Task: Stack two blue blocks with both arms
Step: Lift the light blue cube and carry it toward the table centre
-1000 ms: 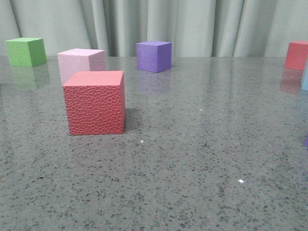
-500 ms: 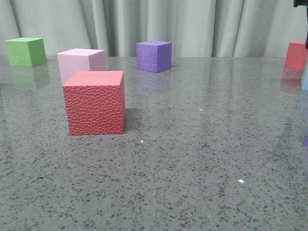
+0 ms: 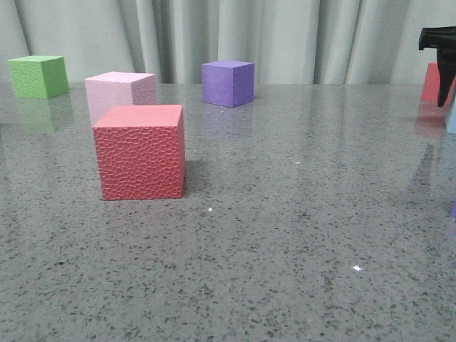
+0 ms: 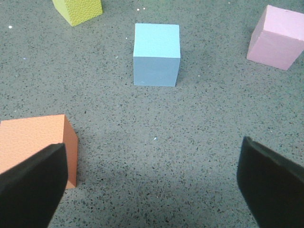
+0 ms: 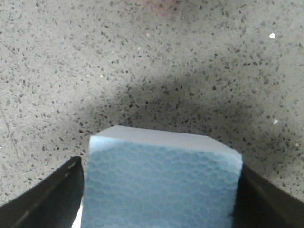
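Observation:
One blue block stands alone on the grey speckled table, ahead of my left gripper. That gripper hangs open and wide, with only bare table between its black fingers. The second blue block fills the gap between the black fingers of my right gripper; the jaws straddle it closely and a thin gap shows on one side. In the front view the right gripper hangs at the far right edge above a sliver of that blue block. The left gripper is out of the front view.
An orange cube sits right beside one left finger. A pink cube and a yellow-green cube lie farther off. The front view shows a red cube, pink cube, purple cube, green cube and another red cube.
In the front view my right gripper has come down into sight at the far right edge, over the blue block. The cubes have not moved.

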### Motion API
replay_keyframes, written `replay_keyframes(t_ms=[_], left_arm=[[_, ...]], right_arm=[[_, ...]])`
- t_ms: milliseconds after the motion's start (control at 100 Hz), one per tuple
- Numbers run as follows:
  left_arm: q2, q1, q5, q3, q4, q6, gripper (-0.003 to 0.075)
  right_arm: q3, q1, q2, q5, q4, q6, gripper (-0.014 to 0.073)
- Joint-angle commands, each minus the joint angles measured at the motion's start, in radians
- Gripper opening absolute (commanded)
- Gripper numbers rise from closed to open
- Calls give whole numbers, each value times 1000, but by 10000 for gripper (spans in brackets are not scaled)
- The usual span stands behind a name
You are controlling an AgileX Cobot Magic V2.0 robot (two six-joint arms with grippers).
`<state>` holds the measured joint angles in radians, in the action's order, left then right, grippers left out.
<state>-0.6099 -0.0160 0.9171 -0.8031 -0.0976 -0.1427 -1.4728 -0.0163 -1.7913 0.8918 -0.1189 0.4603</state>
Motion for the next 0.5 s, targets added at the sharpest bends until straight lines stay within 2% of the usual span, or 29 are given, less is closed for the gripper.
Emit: replay_keyframes(t_ms=[0,50,170,220,490], left_arm=[[-7,0,-61,-33,0,2,690],[-7,0,-61,-33,0,2,690],[-7,0,-61,-33,0,2,690],[-7,0,-61,-33,0,2,690],[-7,0,-61,-33,-1,2,690]], right_arm=[[-35,-5,49,-26,-8,-1,570],[-35,-5,49,-21,-8,-1,533],[-35,-5,49,-16,-8,-1,369],[-35,-5,49,-14,-8,-1,325],[-55,-5,55,30,-8,-2,319]])
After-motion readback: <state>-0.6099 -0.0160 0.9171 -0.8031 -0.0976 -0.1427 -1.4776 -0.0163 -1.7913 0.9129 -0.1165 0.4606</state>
